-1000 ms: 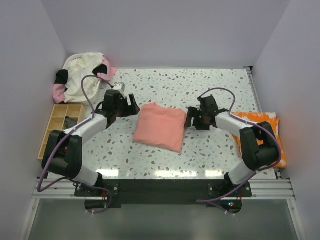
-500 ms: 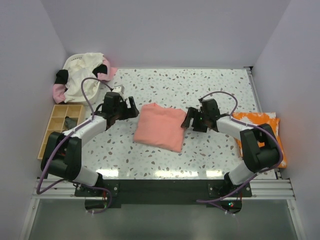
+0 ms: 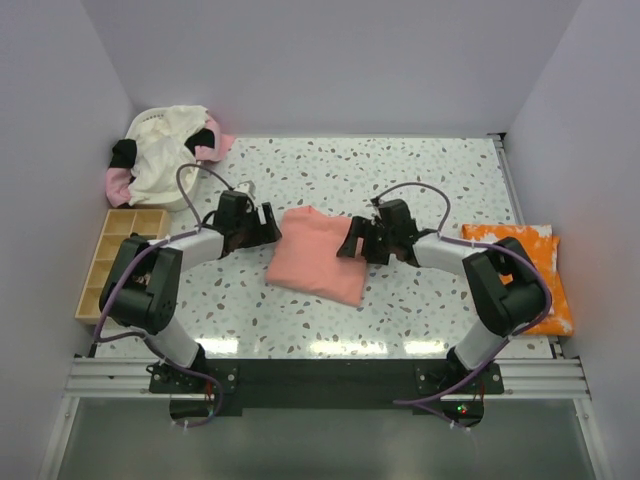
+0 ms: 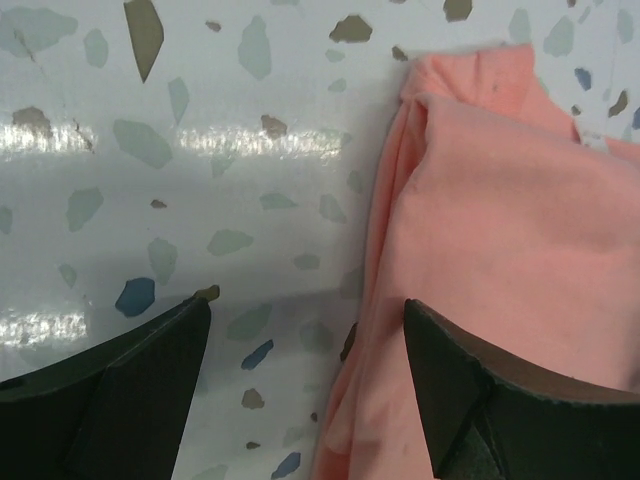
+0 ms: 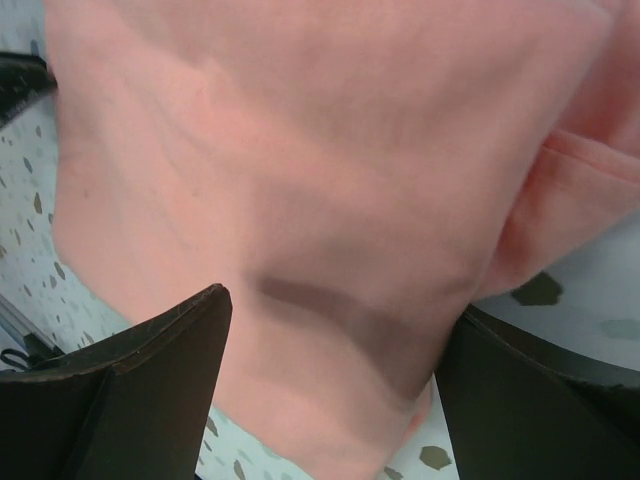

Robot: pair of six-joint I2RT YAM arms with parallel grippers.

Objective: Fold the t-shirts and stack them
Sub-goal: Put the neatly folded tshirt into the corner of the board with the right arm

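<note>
A folded salmon-pink t-shirt (image 3: 315,258) lies in the middle of the table. My left gripper (image 3: 271,224) is open at its left edge. In the left wrist view (image 4: 305,335) the shirt's folded edge (image 4: 480,210) lies between the fingers, with one finger on bare table and the other over the cloth. My right gripper (image 3: 351,244) is open over the shirt's right edge. In the right wrist view (image 5: 335,345) pink cloth (image 5: 300,150) fills the gap between the fingers. An orange t-shirt with white splotches (image 3: 525,265) lies folded at the right.
A heap of cream and pink shirts (image 3: 165,160) fills a basket at the back left corner. A wooden compartment tray (image 3: 112,255) sits at the left edge. White walls close in the table on three sides.
The right gripper has moved inward to the pink shirt. The right one slid left onto its right edge; the left one lowered beside its left edge. The shirt's right edge has shifted slightly left.
</note>
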